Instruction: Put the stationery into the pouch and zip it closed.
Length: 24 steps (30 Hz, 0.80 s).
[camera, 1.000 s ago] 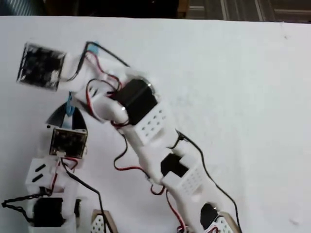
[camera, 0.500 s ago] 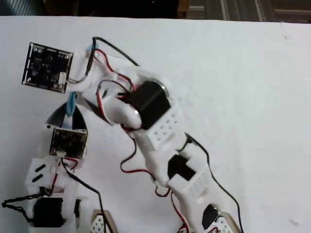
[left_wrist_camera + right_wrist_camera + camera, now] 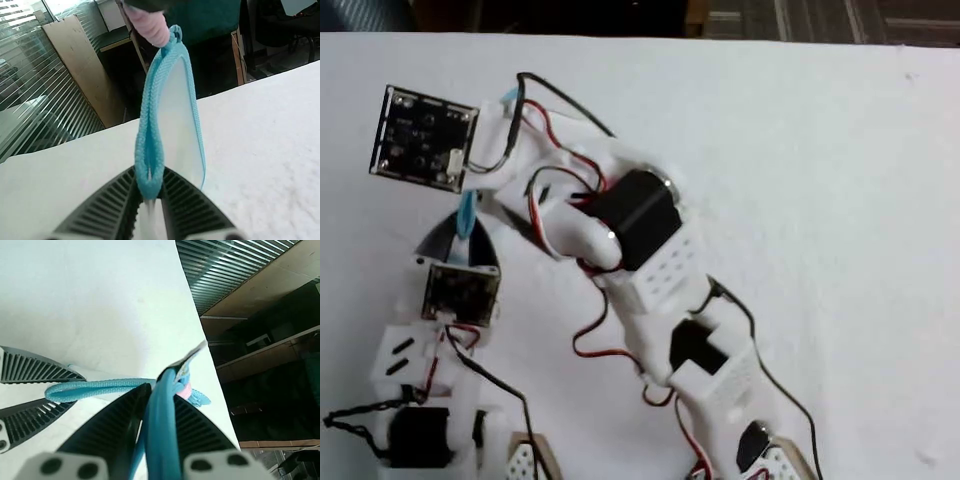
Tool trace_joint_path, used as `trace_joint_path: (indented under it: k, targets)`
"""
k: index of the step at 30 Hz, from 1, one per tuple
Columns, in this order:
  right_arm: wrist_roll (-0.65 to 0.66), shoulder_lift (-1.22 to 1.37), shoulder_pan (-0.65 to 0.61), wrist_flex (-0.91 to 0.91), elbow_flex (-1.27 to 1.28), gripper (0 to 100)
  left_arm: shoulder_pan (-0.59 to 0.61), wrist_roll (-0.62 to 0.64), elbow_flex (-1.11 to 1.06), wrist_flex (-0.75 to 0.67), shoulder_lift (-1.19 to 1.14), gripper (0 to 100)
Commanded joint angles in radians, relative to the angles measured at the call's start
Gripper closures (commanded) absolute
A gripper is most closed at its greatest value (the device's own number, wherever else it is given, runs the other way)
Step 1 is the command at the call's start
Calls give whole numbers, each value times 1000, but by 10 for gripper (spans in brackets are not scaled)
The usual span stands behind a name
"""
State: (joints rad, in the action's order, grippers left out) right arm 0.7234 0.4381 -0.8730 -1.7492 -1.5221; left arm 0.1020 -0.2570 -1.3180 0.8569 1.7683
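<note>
Left tool [image 3: 149,194], right tool [image 3: 159,386] grip pouch [image 3: 175,110] edge (table [image 3: 260,145] beyond).

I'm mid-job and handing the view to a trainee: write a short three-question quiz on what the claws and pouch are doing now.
1. True or false: the left claw is shut on the pouch.
2. The right claw grips: A) the pouch, B) a pencil, C) nothing.
3. Fill in: the piece at the pouch's end away from the left claw is coloured ___.
Key: 1 true; 2 A; 3 pink.
</note>
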Motion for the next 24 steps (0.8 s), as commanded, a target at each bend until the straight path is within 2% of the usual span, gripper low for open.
trace_joint_path:
  k: [1, 3, 9, 12, 15, 24]
  targets:
    - [3, -51, 28, -18, 25, 978, -1, 2, 11, 0, -12, 976]
    - [3, -54, 33, -18, 64, 973, -1, 2, 11, 0, -12, 976]
    - [3, -56, 27, -18, 144, 863, -1, 2, 40, 6, -12, 976]
    - [3, -48, 10, -18, 144, 900, -1, 2, 46, 6, -12, 976]
    - [3, -47, 4, -18, 144, 979, -1, 2, 43, 8, -12, 976]
    - [3, -81, -1, -18, 133, 974, -1, 2, 43, 8, -12, 976]
